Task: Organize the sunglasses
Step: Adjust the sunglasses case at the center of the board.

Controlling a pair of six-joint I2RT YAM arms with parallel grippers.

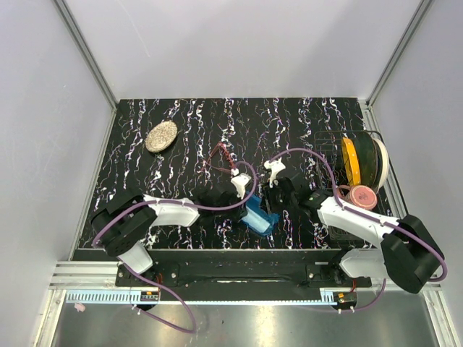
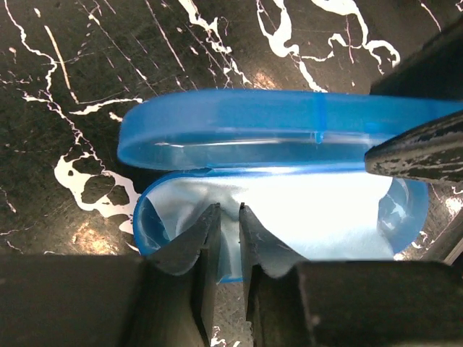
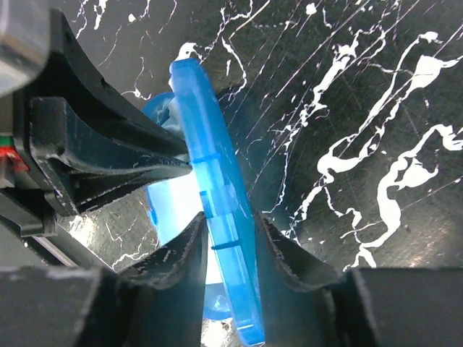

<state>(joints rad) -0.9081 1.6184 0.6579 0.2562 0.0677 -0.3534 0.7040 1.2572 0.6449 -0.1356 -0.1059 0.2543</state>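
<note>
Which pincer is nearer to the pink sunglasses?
Left. The left pincer pinches the blue case's rim, just near-right of the sunglasses; the right pincer clamps the lid, farther right.

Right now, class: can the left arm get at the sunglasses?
Probably, once freed: the sunglasses lie uncovered close beyond it, but the left hand is clamped on the blue case rim.

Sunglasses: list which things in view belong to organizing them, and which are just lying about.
Belong to the job:
sunglasses
blue case, open
light blue cloth inside the case

Lying about:
glittery oval object
yellow plate
pink mug
</note>
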